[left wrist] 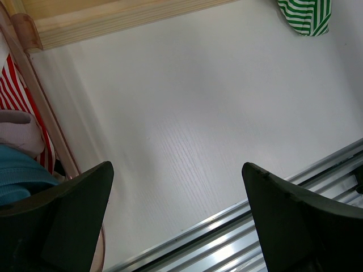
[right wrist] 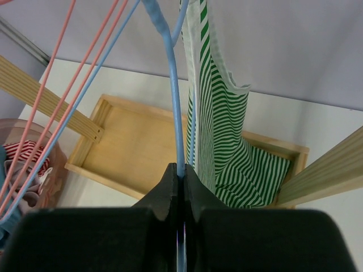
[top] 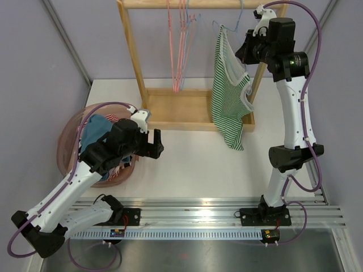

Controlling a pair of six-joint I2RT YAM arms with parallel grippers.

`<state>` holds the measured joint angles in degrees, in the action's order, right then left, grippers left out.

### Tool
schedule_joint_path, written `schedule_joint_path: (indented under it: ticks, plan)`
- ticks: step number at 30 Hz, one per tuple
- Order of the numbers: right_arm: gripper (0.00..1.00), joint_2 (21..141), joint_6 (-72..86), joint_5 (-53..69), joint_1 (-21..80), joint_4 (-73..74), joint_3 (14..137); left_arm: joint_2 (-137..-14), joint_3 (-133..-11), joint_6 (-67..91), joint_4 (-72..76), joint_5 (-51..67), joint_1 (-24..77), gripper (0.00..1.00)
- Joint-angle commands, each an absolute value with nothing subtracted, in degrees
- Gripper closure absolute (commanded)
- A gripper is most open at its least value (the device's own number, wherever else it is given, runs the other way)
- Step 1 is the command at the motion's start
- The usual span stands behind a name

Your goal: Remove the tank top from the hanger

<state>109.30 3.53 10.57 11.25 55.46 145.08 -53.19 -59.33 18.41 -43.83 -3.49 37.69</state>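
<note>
A green-and-white striped tank top (top: pixel 229 93) hangs from a light blue hanger (top: pixel 222 26) at the right end of the wooden rack; its hem droops over the rack's base. In the right wrist view the tank top (right wrist: pixel 227 136) hangs just right of the blue hanger wire (right wrist: pixel 174 102). My right gripper (right wrist: pixel 181 173) is shut on that wire, high by the rail (top: pixel 243 51). My left gripper (top: pixel 154 143) is open and empty, well above the white table beside the basket; the top's hem (left wrist: pixel 305 14) shows far off in its wrist view.
The wooden rack (top: pixel 193 107) has a tray base and upright posts. Pink and blue empty hangers (top: pixel 180 45) hang on its rail. A pink basket (top: pixel 71 133) of clothes sits at the left. An aluminium rail (top: pixel 215 207) runs along the near edge.
</note>
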Motion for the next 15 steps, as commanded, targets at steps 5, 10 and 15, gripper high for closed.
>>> schedule_joint_path:
  ticks: [5, 10, 15]
  plan:
    - [1.00, 105.1, 7.5, 13.7, 11.3, 50.5, 150.2, -51.9, -58.7, 17.7, -41.7, -3.0, 37.9, 0.01]
    - [1.00, 102.1, 7.8, 14.2, 11.2, 49.7, 148.5, -51.2, -59.0, 18.1, -41.4, -2.5, 37.9, 0.01]
    - [1.00, 97.3, 8.3, 16.9, 11.2, 51.9, 144.3, -50.2, -61.3, 19.4, -40.3, -1.6, 38.0, 0.01]
